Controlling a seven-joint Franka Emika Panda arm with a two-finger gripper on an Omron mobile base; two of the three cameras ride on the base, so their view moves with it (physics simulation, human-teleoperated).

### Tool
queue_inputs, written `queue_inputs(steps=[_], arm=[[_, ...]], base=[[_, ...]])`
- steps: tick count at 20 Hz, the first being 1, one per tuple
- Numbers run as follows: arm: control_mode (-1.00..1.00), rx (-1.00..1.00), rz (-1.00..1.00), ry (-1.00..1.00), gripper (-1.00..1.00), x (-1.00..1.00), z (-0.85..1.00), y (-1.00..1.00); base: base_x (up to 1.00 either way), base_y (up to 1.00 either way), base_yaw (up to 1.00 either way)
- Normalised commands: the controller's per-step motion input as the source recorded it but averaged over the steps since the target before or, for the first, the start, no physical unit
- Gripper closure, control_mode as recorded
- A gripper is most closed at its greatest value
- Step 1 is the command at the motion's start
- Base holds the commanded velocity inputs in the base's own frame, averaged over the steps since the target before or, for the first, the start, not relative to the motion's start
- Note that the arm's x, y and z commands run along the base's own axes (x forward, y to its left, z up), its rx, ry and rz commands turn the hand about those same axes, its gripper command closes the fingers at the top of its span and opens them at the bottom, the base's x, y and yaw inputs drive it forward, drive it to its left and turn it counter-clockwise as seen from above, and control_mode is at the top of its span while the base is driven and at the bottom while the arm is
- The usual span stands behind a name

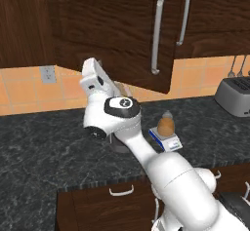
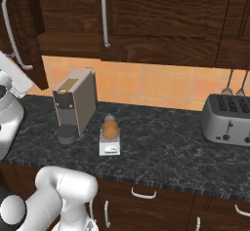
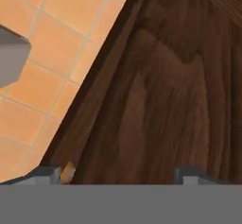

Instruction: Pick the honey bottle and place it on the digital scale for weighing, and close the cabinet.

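Note:
The amber honey bottle [image 1: 166, 124] [image 2: 110, 129] stands upright on the small white digital scale [image 1: 166, 140] [image 2: 109, 148] on the dark counter. Above and left of it, a door of the dark wood cabinet [image 1: 112, 30] [image 2: 29, 30] hangs ajar, its silver bar handle [image 1: 157, 32] facing the room. My hand [image 1: 93, 76] is raised just under that door's lower edge, well clear of the bottle. In the hand view my gripper [image 3: 118, 173] is open, its tips wide apart against the brown door face [image 3: 165, 90], with nothing held.
A grey coffee machine [image 2: 75, 103] stands left of the scale against the orange tile wall [image 2: 146, 86]. A silver toaster [image 1: 234, 96] [image 2: 229, 118] sits at the far right, with utensils [image 2: 234, 86] hanging above it. Drawers [image 1: 121, 191] lie below the counter edge.

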Motion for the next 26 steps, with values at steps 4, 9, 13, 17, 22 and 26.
queue_inputs(steps=[4,9,13,17,22,26], arm=[[-1.0,0.2,0.37,0.15,-1.0,0.6,0.22,-0.25],[-1.0,0.21,0.2,0.17,-1.0,0.68,0.23,-0.12],[-1.0,0.18,0.12,0.16,-1.0,0.72,0.21,-0.12],[-1.0,0.14,0.06,0.16,-1.0,0.7,0.2,-0.1],[-1.0,0.11,0.03,0.18,-1.0,0.65,0.16,-0.04],[-1.0,0.09,0.03,0.2,-1.0,0.58,0.1,-0.02]], base=[[0.0,0.0,0.0],[0.0,0.0,0.0],[0.0,0.0,0.0],[0.0,0.0,0.0],[0.0,0.0,0.0],[0.0,0.0,0.0]])
